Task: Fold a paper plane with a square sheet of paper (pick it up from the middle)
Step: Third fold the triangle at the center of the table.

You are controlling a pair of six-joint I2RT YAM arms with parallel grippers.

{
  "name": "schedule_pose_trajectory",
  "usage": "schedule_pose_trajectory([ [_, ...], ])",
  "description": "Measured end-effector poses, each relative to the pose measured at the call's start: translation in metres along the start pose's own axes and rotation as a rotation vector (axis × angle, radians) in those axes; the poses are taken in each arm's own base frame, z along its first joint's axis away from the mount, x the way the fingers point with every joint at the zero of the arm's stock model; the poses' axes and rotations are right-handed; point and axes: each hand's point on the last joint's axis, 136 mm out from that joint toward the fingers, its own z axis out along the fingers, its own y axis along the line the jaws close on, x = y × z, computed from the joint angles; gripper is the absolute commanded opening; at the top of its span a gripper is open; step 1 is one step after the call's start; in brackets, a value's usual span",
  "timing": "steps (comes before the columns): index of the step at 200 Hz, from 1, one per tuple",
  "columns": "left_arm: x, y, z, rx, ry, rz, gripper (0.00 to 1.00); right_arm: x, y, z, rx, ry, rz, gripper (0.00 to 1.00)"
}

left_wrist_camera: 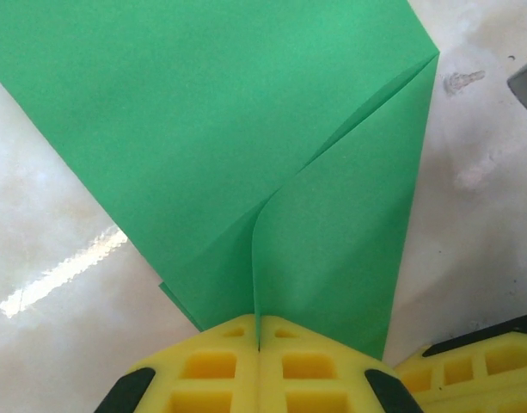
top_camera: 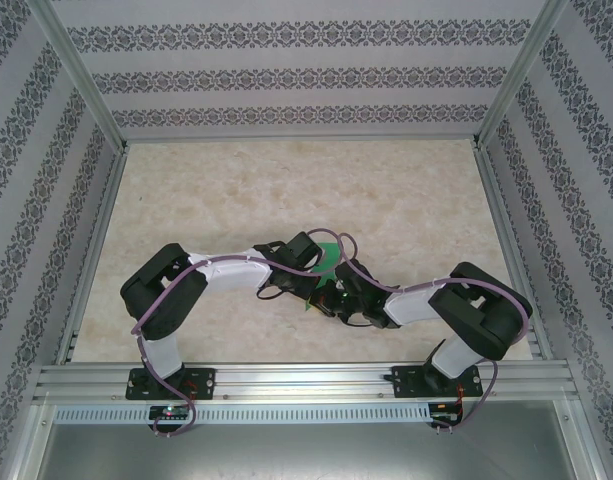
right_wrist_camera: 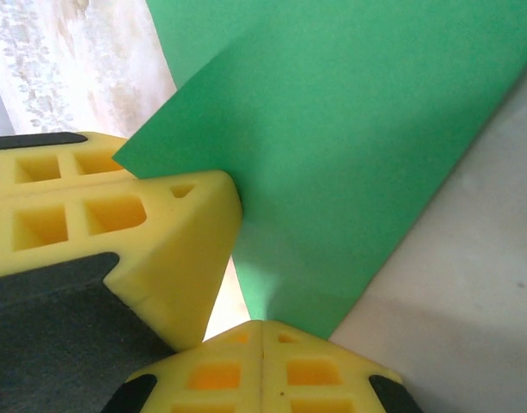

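The green paper (top_camera: 329,255) lies between the two wrists near the table's front middle, mostly hidden under the arms in the top view. In the left wrist view the paper (left_wrist_camera: 246,138) is folded, with a diagonal crease and a flap standing up into my left gripper (left_wrist_camera: 259,331), whose yellow jaws are shut on that flap. In the right wrist view the paper (right_wrist_camera: 349,155) runs down into my right gripper (right_wrist_camera: 263,331), which is shut on its edge. The left gripper's yellow fingers (right_wrist_camera: 160,232) sit close beside it, touching the sheet.
The marbled table (top_camera: 306,190) stretches behind the arms, framed by aluminium rails (top_camera: 296,380) and patterned walls. Purple cables (top_camera: 276,265) loop along both arms. The right gripper's yellow finger (left_wrist_camera: 469,370) shows at the lower right of the left wrist view.
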Motion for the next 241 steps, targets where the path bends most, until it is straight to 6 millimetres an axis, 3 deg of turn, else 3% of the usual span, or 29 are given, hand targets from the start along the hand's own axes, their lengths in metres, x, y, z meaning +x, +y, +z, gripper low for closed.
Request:
schedule_pose_trajectory([
  [77, -0.001, 0.000, 0.000, -0.002, -0.002, 0.000, 0.00, 0.005, 0.013, -0.009, -0.022, -0.018, -0.022, 0.02],
  [141, -0.001, 0.000, 0.000, -0.002, 0.000, 0.000, 0.00, 0.009, 0.003, 0.003, -0.015, -0.007, 0.018, 0.01],
  [241, -0.001, 0.000, 0.000, -0.003, 0.000, 0.000, 0.00, 0.018, 0.001, -0.001, 0.045, 0.001, 0.016, 0.01],
])
